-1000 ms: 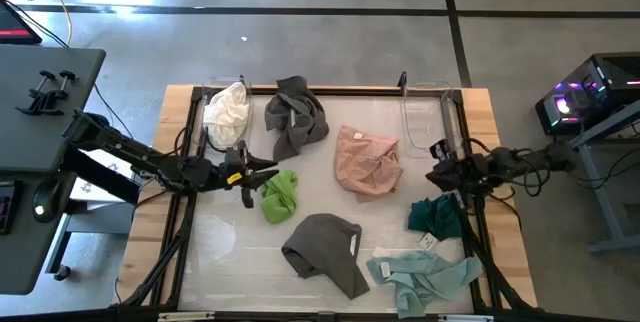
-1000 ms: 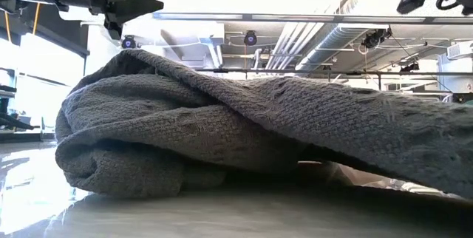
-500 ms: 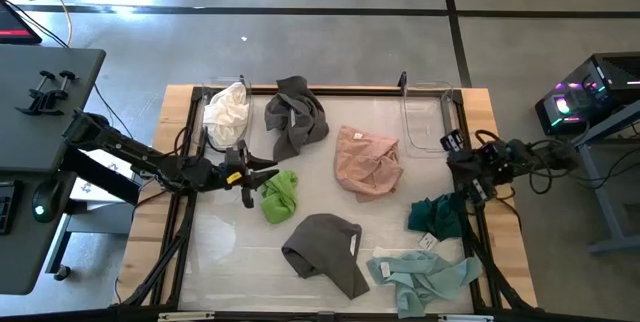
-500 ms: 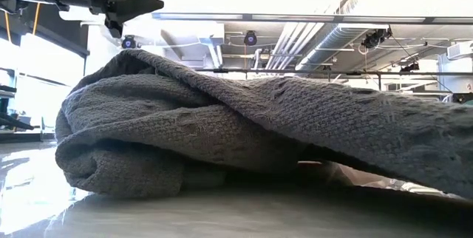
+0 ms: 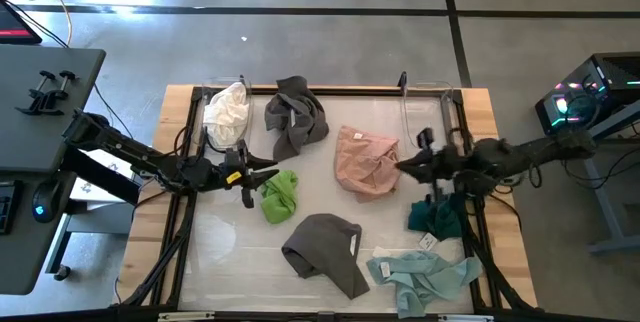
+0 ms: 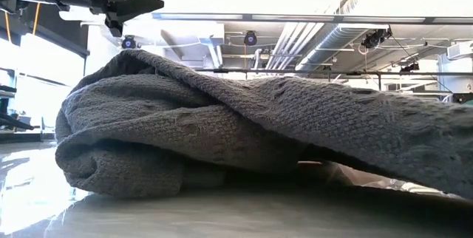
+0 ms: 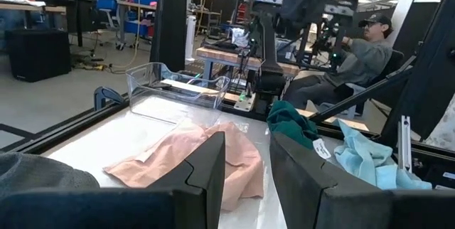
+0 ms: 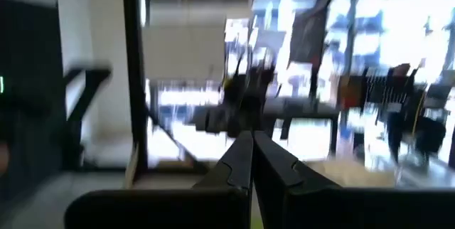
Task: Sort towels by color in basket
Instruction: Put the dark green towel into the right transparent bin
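A cream towel lies in a clear basket at the far left. Several towels lie on the white table top: dark grey (image 5: 296, 114) at the far side, pink (image 5: 368, 160) in the middle, lime green (image 5: 280, 194), a second dark grey one (image 5: 325, 250) near the front, dark teal (image 5: 437, 217) and pale mint (image 5: 425, 277) at the right. Another clear basket (image 5: 425, 122) stands at the far right. My left gripper (image 5: 265, 168) hovers level beside the lime green towel; in its wrist view the left gripper (image 7: 247, 144) is open with nothing between the fingers. My right gripper (image 5: 402, 167), seen shut in its wrist view (image 8: 252, 138), hangs high over the pink towel's right edge.
A black frame (image 5: 190, 182) runs along the table's left and right sides. In the low view the near dark grey towel (image 6: 244, 134) fills the picture. A seated person (image 7: 362, 44) shows beyond the table's right side. Bare table top lies at the front left (image 5: 225, 247).
My right gripper has risen and reached toward the table's left, from above the dark teal towel out over the pink towel's right edge, staying shut. The towels lie as before.
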You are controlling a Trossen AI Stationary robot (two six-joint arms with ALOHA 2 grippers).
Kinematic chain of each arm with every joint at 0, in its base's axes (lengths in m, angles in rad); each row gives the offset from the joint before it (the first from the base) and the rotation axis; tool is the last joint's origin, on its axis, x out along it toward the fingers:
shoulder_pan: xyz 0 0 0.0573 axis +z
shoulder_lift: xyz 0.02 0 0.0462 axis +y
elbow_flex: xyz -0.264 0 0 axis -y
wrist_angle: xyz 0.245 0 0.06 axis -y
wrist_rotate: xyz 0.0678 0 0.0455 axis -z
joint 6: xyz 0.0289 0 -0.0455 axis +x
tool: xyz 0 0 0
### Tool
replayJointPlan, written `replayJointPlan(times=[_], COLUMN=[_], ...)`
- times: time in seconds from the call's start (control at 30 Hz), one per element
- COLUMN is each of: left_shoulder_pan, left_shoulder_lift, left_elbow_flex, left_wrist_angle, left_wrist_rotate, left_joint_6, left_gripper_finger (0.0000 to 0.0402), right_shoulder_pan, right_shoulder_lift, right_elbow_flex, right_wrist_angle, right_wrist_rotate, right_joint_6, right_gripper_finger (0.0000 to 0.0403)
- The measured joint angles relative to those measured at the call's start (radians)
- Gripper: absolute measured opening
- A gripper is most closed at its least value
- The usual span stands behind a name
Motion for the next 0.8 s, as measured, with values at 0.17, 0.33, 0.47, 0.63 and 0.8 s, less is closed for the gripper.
replayJointPlan(times=[0.17, 0.33, 0.47, 0.63, 0.8], left_shoulder_pan=[0.0, 0.0, 0.0, -0.001, -0.001], left_shoulder_lift=[0.0, 0.0, 0.0, 0.0, 0.0], left_elbow_flex=[0.0, 0.0, 0.0, 0.0, 0.0], left_wrist_angle=[-0.008, -0.009, -0.017, -0.039, -0.046], left_wrist_rotate=[0.0, 0.0, -0.001, -0.001, -0.001], left_joint_6=[0.002, 0.02, 0.02, 0.017, 0.016], left_gripper_finger=[0.0101, 0.0101, 0.0101, 0.0101, 0.0101], right_shoulder_pan=[0.006, 0.019, 0.032, 0.076, 0.129], right_shoulder_lift=[0.205, 0.398, 0.529, 0.674, 0.785], right_elbow_flex=[0.165, 0.327, 0.49, 0.664, 0.756], right_wrist_angle=[-0.179, -0.371, -0.673, -0.972, -1.13], right_wrist_rotate=[0.013, 0.016, 0.033, 0.026, -0.104], right_joint_6=[-0.087, -0.053, 0.093, 0.274, 0.487], right_gripper_finger=[0.0, 0.0001, 0.0027, 0.0098, 0.0174])
